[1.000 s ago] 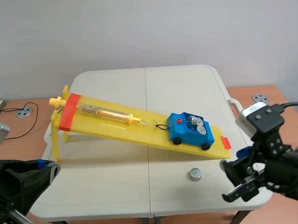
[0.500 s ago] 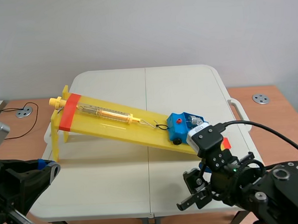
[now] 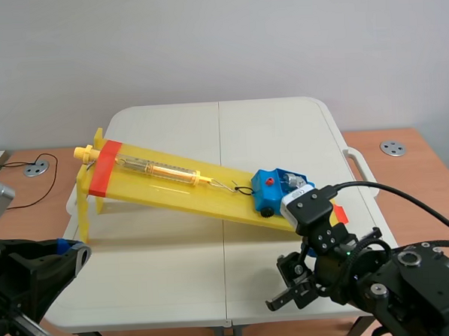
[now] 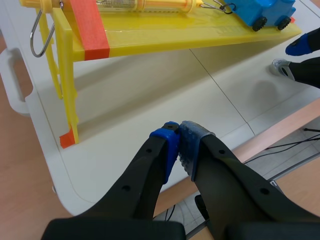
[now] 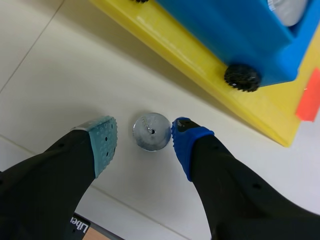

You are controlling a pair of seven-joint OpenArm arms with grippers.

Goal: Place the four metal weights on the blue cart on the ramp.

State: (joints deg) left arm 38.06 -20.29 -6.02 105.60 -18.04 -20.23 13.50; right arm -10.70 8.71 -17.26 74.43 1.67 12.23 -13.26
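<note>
A blue cart (image 3: 275,192) stands low on the yellow ramp (image 3: 172,182), hooked to a spring scale, with metal weights (image 5: 290,10) in its bed. One round metal weight (image 5: 151,131) lies on the white table below the ramp's lower edge. My right gripper (image 5: 144,136) is open around it, the blue pad (image 5: 184,140) nearly touching it and the teal pad (image 5: 102,142) a little apart. In the scene view the right gripper (image 3: 285,284) hides this weight. My left gripper (image 4: 179,142) is shut on nothing, above the table's near left edge.
The ramp's tall legs (image 4: 67,90) stand ahead of the left gripper. The cart's wheel (image 5: 242,77) and an orange stop tab (image 5: 307,95) lie just beyond the loose weight. A table handle (image 3: 358,165) sticks out at the right side.
The right arm swung in from the table's right edge to the loose weight and now straddles it with open fingers. The left arm has not moved.
</note>
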